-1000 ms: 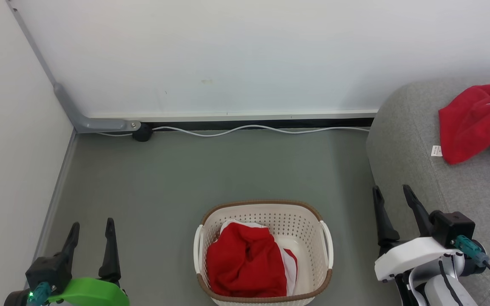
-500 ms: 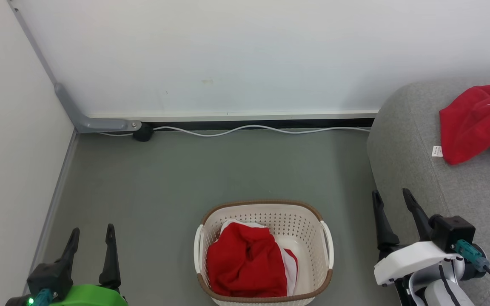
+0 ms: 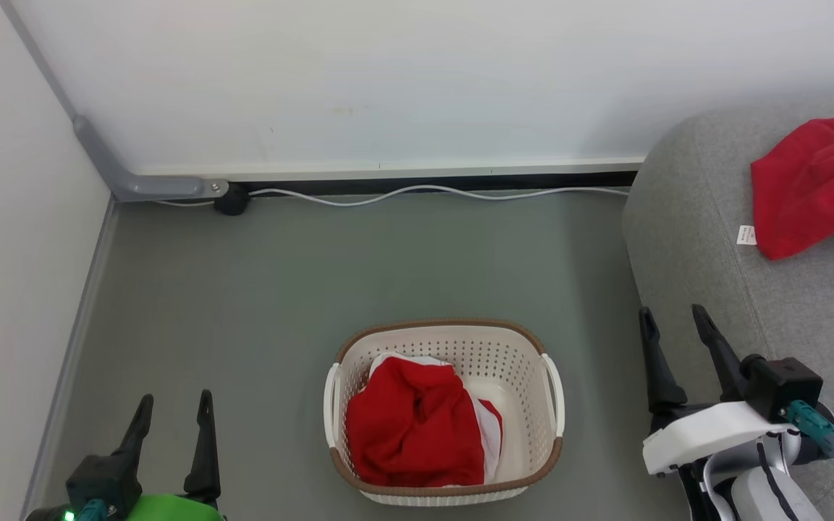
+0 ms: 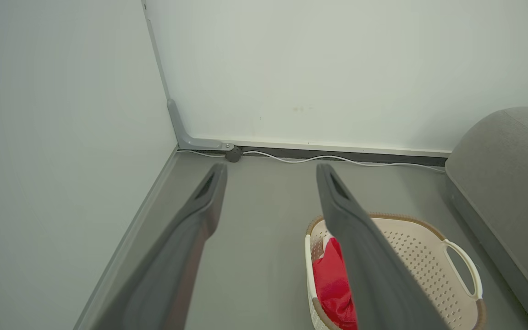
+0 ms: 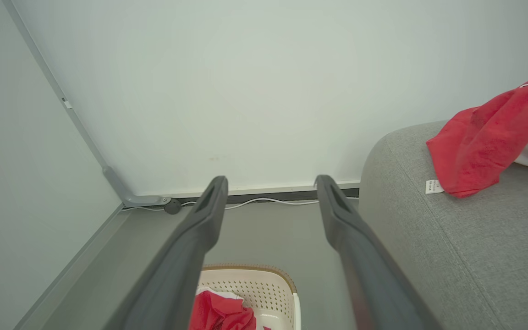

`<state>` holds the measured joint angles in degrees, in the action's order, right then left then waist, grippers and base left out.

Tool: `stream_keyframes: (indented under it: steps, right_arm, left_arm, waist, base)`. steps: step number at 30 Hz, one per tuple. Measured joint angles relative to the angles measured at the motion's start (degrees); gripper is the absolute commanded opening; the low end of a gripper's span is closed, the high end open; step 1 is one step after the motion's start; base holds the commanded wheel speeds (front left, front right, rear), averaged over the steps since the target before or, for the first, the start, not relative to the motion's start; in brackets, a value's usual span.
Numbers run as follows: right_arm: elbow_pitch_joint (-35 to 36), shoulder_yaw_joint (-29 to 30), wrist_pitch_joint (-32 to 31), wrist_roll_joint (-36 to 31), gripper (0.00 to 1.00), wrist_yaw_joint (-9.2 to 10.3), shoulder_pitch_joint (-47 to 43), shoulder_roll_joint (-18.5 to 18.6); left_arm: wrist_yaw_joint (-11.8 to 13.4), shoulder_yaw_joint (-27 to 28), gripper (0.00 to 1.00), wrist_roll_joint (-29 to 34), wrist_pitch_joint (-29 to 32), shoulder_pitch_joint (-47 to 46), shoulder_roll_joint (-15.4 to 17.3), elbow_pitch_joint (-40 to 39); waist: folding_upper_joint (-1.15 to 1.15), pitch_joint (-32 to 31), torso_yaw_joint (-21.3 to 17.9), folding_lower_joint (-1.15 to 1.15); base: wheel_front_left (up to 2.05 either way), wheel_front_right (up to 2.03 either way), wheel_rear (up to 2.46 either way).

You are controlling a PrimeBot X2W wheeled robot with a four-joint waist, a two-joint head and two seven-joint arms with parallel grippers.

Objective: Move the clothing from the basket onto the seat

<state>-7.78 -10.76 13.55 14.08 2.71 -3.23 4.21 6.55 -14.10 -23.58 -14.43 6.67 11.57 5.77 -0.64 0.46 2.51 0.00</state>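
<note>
A cream perforated basket point(image 3: 541, 434) with a brown rim stands on the grey floor, low in the middle of the head view. A crumpled red garment point(image 3: 413, 423) with white panels lies inside it. A second red garment point(image 3: 804, 188) with a small white label point(image 3: 746, 234) rests on the grey seat point(image 3: 692, 217) at the right. My left gripper point(image 3: 174, 407) hangs open at the lower left, away from the basket. My right gripper point(image 3: 674, 320) stands open at the seat's left edge, holding nothing. The basket point(image 4: 429, 247) and its garment point(image 4: 332, 279) sit behind my left fingers.
A white wall and a side wall meet at the back left, with a grey bracket point(image 3: 135, 184) and a white cable point(image 3: 417, 192) along the skirting. Bare grey floor lies between the basket and the wall.
The head camera has shifted, so the scene sits slightly higher in the picture. Both grippers stay open. The garments, basket and seat have not moved.
</note>
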Motion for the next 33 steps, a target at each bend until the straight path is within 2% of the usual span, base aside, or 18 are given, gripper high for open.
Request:
stream_keyframes:
  steps: [7, 16, 33]
  right_arm:
    - [3.0, 1.3, -0.5, -0.7, 1.0, 0.52, 1.9, 1.7]
    - [7.4, 3.9, -1.1, -1.0, 1.0, 1.0, 9.1, 3.0]
    - [12.4, 4.4, -2.6, -0.9, 1.0, 1.0, 24.4, 2.9]
  left_arm:
    - [-1.0, -2.6, 1.0, 0.9, 0.4, -2.4, -0.1, 0.2]
    - [-3.6, -8.4, 1.0, 4.2, 3.0, -10.8, -2.3, 3.3]
    - [-6.5, -14.9, 1.0, 9.0, 7.8, -25.0, -5.5, 16.2]
  waist:
    - [0.0, 4.1, -0.7, 0.0]
    - [0.0, 11.5, -2.4, 0.0]
    - [0.0, 25.1, -6.7, 0.0]
  base:
    - [0.0, 0.0, 0.0]
    - [0.0, 0.0, 0.0]
    - [0.0, 0.0, 0.0]
